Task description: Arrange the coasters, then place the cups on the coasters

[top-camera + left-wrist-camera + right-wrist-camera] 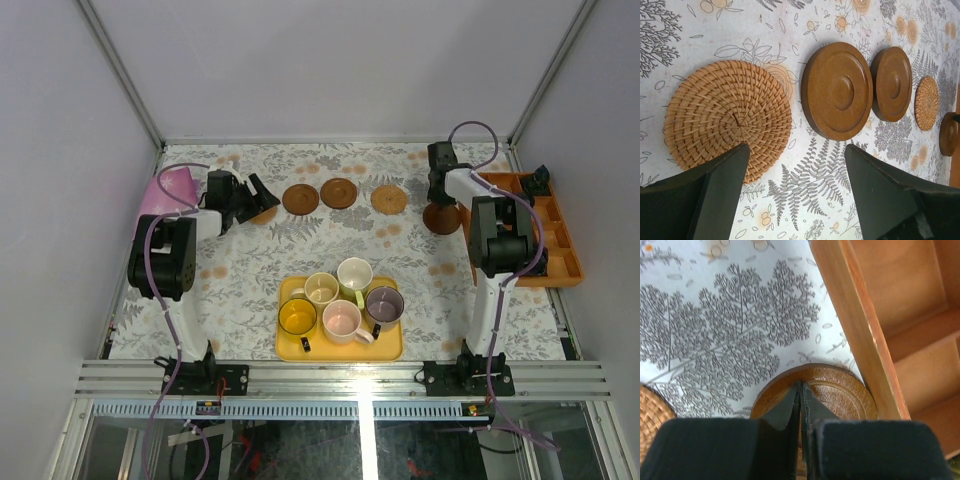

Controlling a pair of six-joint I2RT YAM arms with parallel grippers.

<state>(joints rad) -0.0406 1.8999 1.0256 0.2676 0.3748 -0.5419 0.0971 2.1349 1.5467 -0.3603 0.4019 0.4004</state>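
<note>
Five coasters lie in a row across the far half of the table: a woven tan coaster (264,213) (720,115), two dark brown ones (300,198) (338,192), another woven one (388,199) and a dark brown one (441,217) (840,390). My left gripper (255,195) (797,150) hangs open just over the edge of the leftmost woven coaster, nothing between its fingers. My right gripper (438,195) (800,385) is shut, its tips over the rightmost brown coaster. The cups stand together on the yellow tray (390,348): yellow (297,316), cream (321,289), pale green (354,273), purple-grey (384,303) and pink (342,320).
An orange compartment box (545,270) (855,325) runs along the right edge, its wall right beside the rightmost brown coaster. A pink object (168,190) sits at the far left behind the left arm. Walls enclose the table on three sides.
</note>
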